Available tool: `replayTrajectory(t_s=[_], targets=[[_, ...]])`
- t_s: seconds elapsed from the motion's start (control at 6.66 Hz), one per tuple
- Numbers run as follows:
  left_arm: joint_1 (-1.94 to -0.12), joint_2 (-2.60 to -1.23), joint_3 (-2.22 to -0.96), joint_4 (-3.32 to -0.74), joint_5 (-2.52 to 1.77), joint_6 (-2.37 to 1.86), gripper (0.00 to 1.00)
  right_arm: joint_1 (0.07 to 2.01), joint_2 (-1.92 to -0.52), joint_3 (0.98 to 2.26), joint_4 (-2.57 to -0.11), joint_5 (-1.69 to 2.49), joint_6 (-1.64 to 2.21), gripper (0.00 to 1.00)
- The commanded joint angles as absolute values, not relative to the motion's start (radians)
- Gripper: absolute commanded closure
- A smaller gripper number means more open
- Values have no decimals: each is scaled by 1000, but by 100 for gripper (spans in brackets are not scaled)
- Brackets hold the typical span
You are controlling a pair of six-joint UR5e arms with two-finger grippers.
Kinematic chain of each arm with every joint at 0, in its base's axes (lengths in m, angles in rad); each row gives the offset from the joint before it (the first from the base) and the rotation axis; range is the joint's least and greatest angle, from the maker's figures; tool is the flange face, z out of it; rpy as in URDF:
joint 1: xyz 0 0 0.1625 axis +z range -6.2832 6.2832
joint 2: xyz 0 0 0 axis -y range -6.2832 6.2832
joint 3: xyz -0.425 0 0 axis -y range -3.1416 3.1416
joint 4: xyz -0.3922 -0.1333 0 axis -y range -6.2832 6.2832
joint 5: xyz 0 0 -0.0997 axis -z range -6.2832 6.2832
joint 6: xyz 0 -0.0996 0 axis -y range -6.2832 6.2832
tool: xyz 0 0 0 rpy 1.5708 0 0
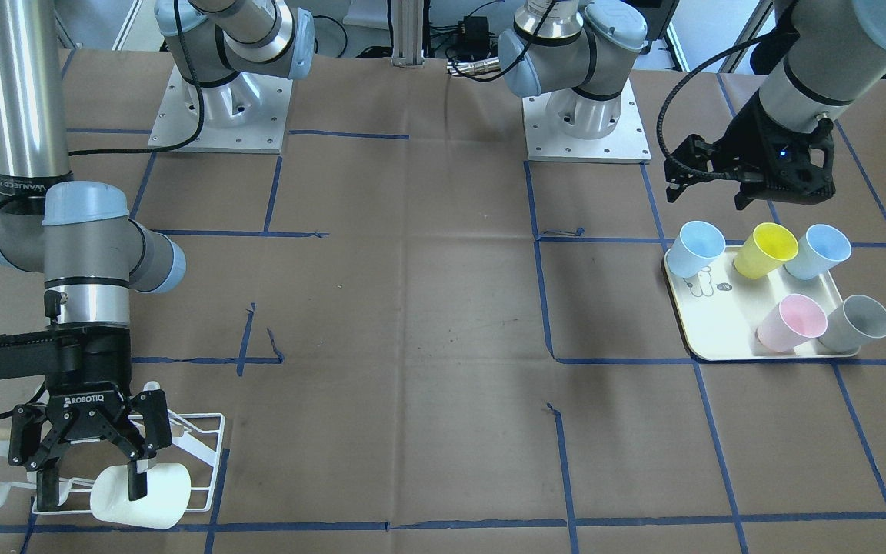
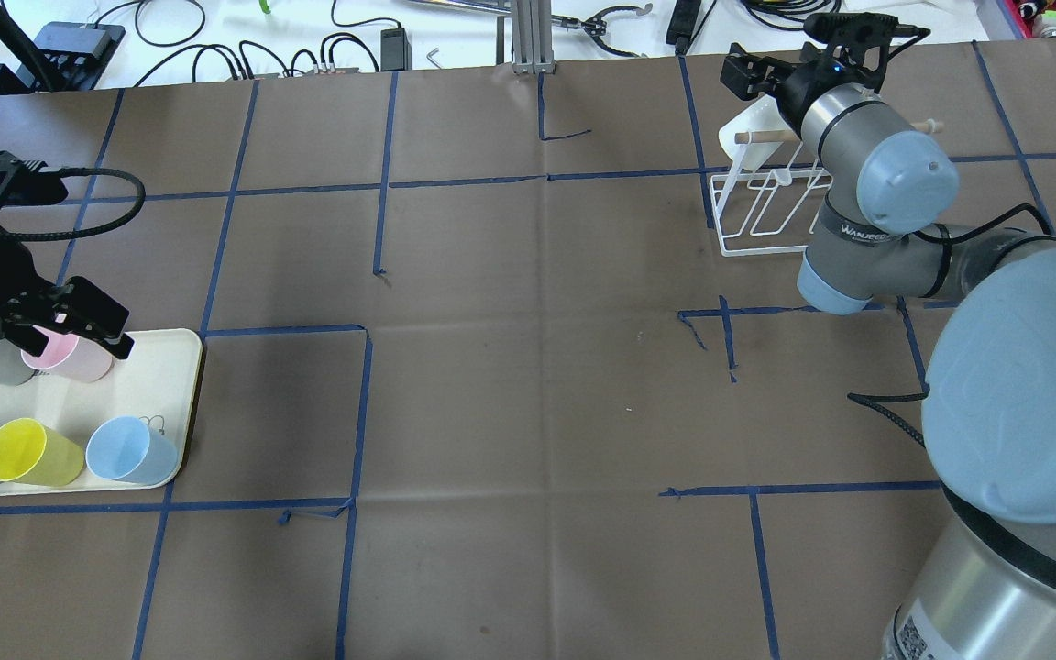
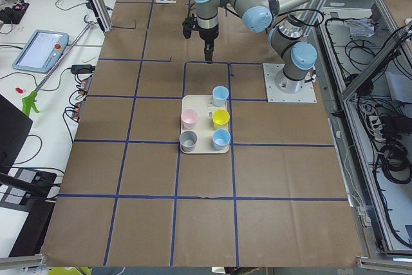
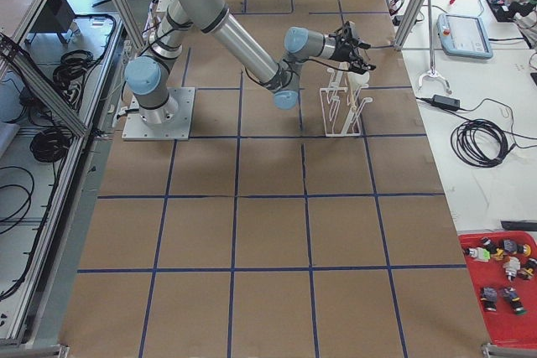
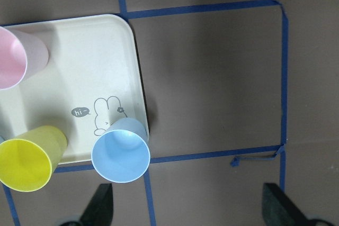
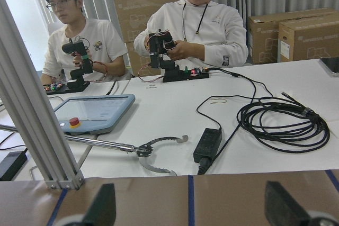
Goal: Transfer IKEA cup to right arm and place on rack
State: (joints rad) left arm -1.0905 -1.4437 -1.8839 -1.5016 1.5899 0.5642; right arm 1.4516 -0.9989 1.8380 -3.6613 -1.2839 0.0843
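Note:
A white cup (image 1: 154, 498) lies tilted on the white wire rack (image 1: 201, 432) with its wooden dowel (image 2: 766, 136), at the table's far right in the overhead view. My right gripper (image 1: 91, 485) hangs just over the rack with its jaws wide apart. One finger stands in front of the cup, and no cup shows between the fingertips in the right wrist view. My left gripper (image 2: 70, 332) is open and empty above the cream tray's edge, near a light blue cup.
The tray (image 5: 95, 62) holds several cups: pink, grey (image 1: 858, 323), yellow (image 5: 26, 157) and two light blue (image 5: 121, 154). Blue tape lines cross the brown table cover. Both arm bases (image 1: 585, 115) stand at the robot's side. Operators and cables are beyond the far edge.

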Motion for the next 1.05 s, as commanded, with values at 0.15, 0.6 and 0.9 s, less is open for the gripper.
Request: replayTrajectory(t_s=[0.15,0.6,0.9], targets=[[-1057,-1445,-2033,-1346,1591,584,1,1581,-1134,1850,-3660,-1287,355,0],[-1048,-1472,-2248,-1024,1595,592,1,1635,-1307,2026,-3663,-1287,626,0],[-1023,-1546,-2284,-930,1597,597,1,1676,-1307,2071,-3663,-1278,933,0]])
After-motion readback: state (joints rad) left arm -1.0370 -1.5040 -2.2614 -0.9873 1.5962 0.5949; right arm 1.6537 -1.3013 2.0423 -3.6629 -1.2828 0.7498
